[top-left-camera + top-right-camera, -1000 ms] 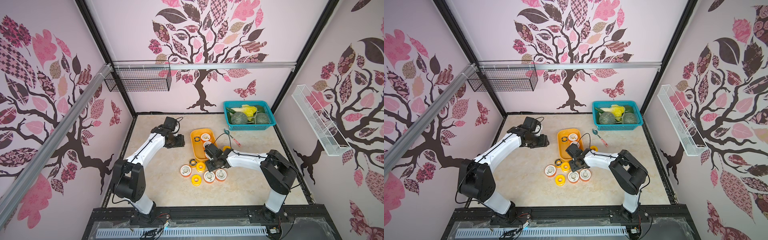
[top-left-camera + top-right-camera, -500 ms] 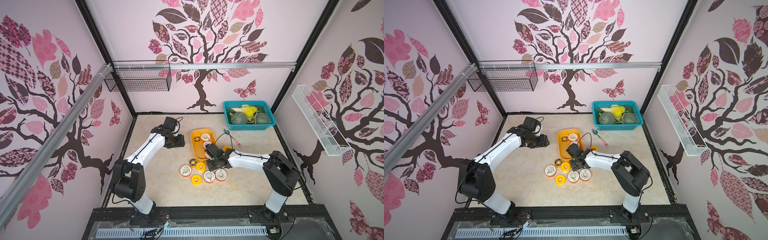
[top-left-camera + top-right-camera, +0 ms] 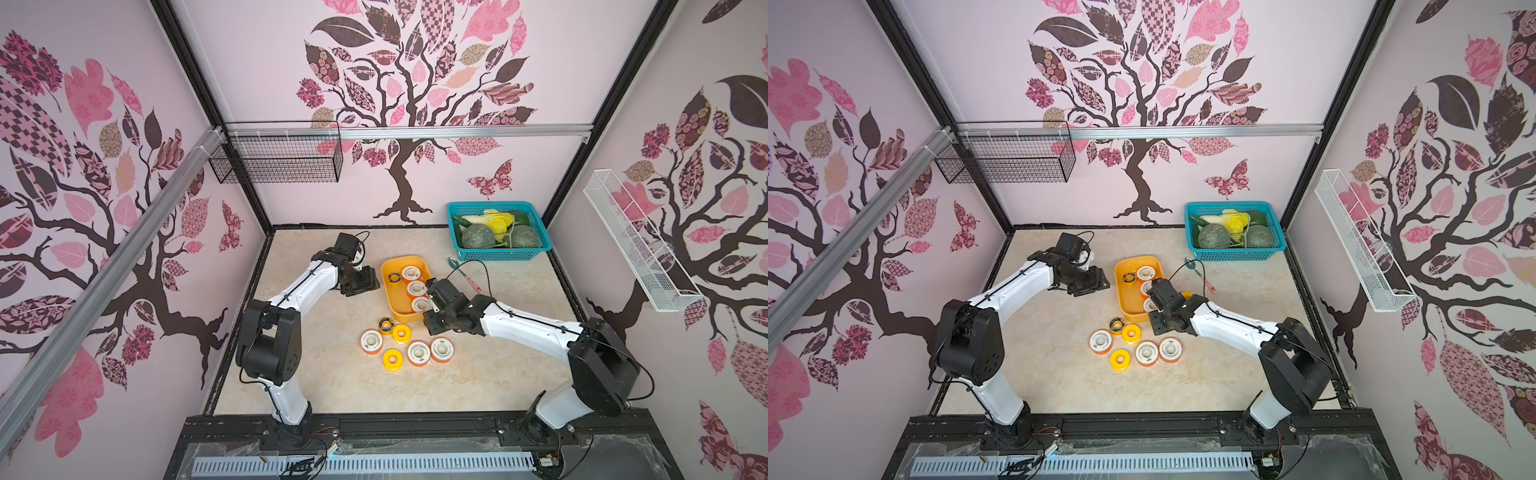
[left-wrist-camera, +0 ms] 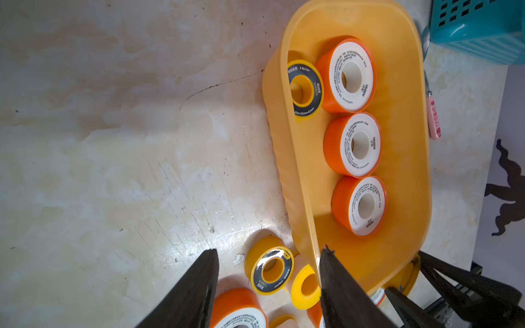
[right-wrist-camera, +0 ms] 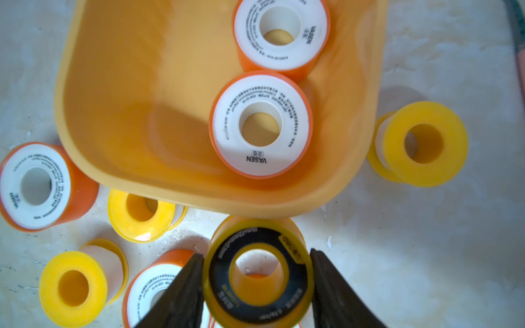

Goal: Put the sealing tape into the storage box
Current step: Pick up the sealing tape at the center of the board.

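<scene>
The yellow-orange storage box (image 3: 405, 259) sits mid-table and holds three white-faced orange spools (image 3: 416, 289) and one black-faced spool (image 3: 394, 276) of sealing tape. Several more spools (image 3: 392, 360) lie on the table in front of it. One yellow spool (image 5: 423, 143) rests beside the box (image 5: 127, 113). My right gripper (image 5: 255, 253) is shut on a yellow spool with a black ring face (image 5: 298, 279), held just off the box's near end. This spool is hidden in both top views. My left gripper (image 4: 268, 252) stands open at the box's left side (image 4: 397, 198), its fingers just short of the rim.
A teal spoon with a pink handle (image 3: 455, 262) lies right of the box. The teal latticed basket (image 3: 498, 249) of vegetables stands at the back right. A black wire basket (image 3: 276, 160) and a white one (image 3: 636, 245) hang on the walls.
The left arm has moved a little closer to the box. The right arm has risen and shifted slightly. The spools on the table have not moved.
</scene>
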